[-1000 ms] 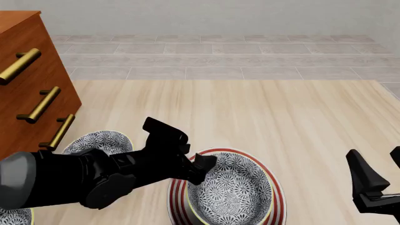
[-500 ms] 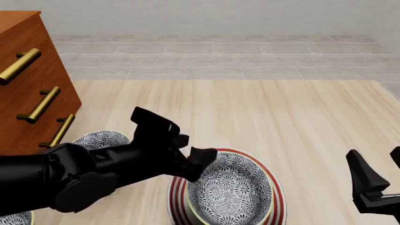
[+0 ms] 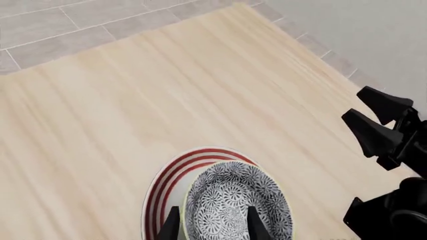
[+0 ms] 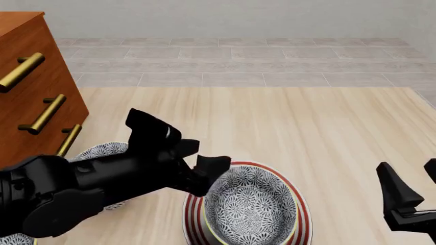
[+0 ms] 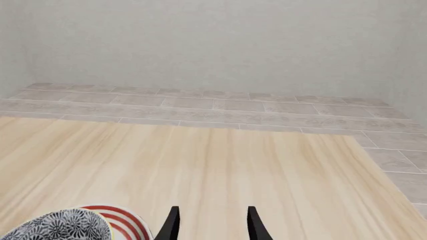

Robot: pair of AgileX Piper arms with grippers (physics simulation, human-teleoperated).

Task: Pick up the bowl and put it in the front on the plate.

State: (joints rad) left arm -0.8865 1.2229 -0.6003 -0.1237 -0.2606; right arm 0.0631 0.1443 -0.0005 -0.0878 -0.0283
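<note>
Two wrist views showed parted, empty fingers; only the front view caught a second bowl [image 4: 102, 151]. The bowl [image 4: 250, 206] sat on the plate [image 4: 192, 217], the left gripper [image 4: 197, 166] lifted since a second earlier; the right gripper [image 4: 409, 194] idled.

Pale wood-grain counter [image 4: 286, 122], smooth and matt, long streaky grain running along it. Grey stone-look tiles [image 4: 232, 66] behind it, flat finish with thin grout lines. Glazed ceramic look on the bowl [image 4: 252, 209], dense black-and-white print, thin yellowish rim. Same smooth ceramic on the plate [image 4: 193, 214], white with red rings. Black plastic-looking shell on the left hand [image 4: 204, 173], slightly glossy, soft highlights on the arm's rounded bits. Matt black on the right hand [image 4: 409, 204] too. Polished reddish-brown wood on the dresser [image 4: 34, 102], with brushed brass-looking bar handles [image 4: 42, 115], a bit shiny.
</note>
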